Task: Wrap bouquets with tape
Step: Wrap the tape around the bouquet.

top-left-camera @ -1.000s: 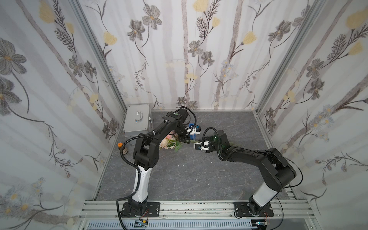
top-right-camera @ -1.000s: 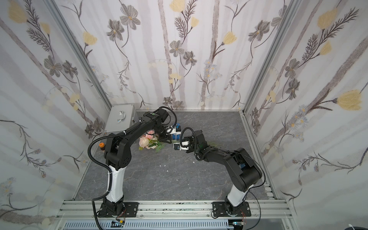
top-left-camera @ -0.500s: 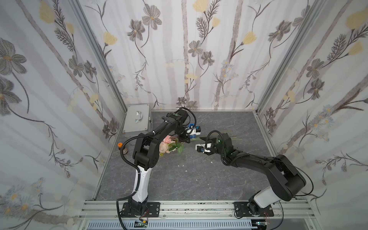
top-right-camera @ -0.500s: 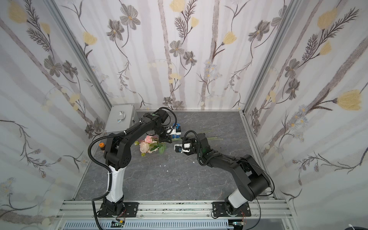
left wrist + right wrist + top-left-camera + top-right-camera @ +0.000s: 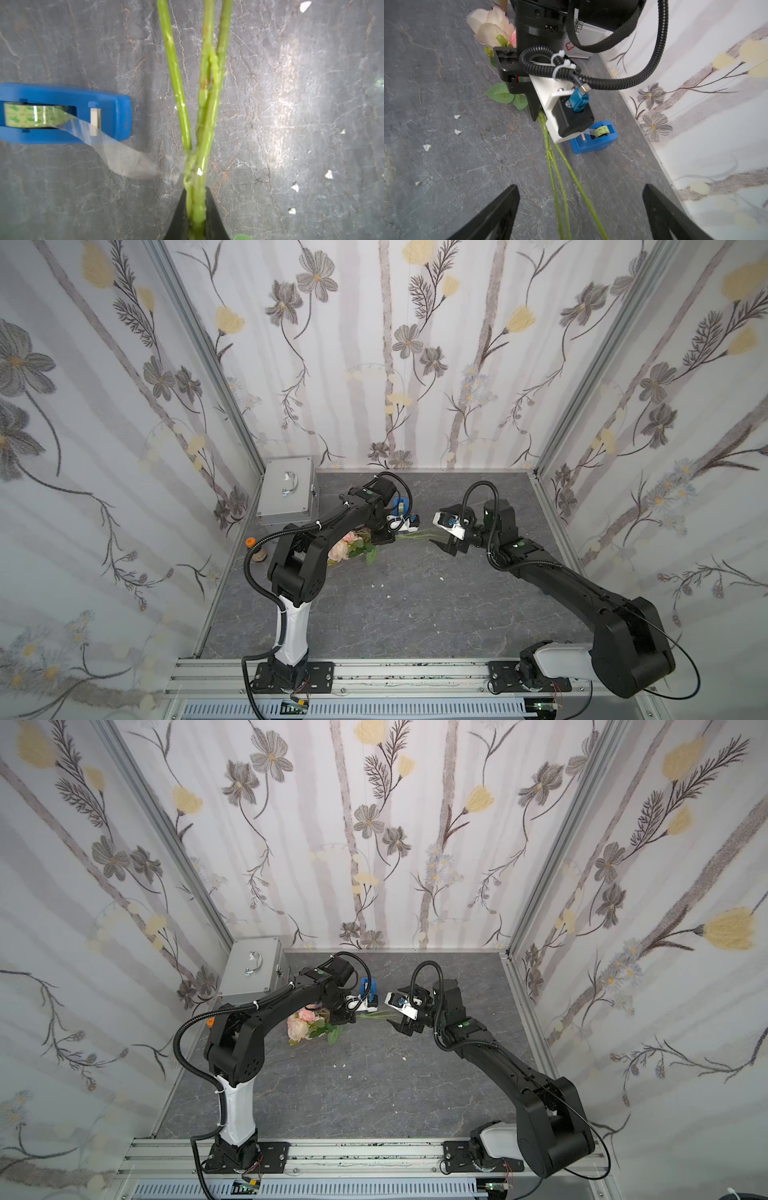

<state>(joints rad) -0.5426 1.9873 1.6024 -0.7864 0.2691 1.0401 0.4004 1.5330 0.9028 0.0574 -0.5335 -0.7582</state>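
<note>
- My left claw [image 5: 195, 193] is clamped shut on the bouquet [image 5: 348, 545], pinching its three green stems [image 5: 207, 104] together just below the leaves.
- The bouquet lies along the grey table [image 5: 415, 605]. Its pink and peach roses sit beside my left arm, and the stems point across towards my right arm.
- The blue tape dispenser [image 5: 116, 104] stands on the table just beside my left claw, near the back wall. It shows in a top view [image 5: 369, 986] and in the right wrist view [image 5: 593, 143].
- The pale-green tape roll [image 5: 33, 116] sits in the dispenser's slot.
- A clear strip of tape [image 5: 128, 162] runs from the cutter to the stems. It seems to meet them just ahead of my left fingertips, though that join is blurred.
- My right claw [image 5: 579, 187] gapes wide with nothing in it, both in its wrist view and in a top view [image 5: 439, 526].
- The free ends of the stems pass between its spread fingers [image 5: 500, 209] and touch neither one.
- A silver metal case [image 5: 289, 489] lies in the back corner on my left side.
- Small white scraps [image 5: 329, 174] dot the table.
</note>
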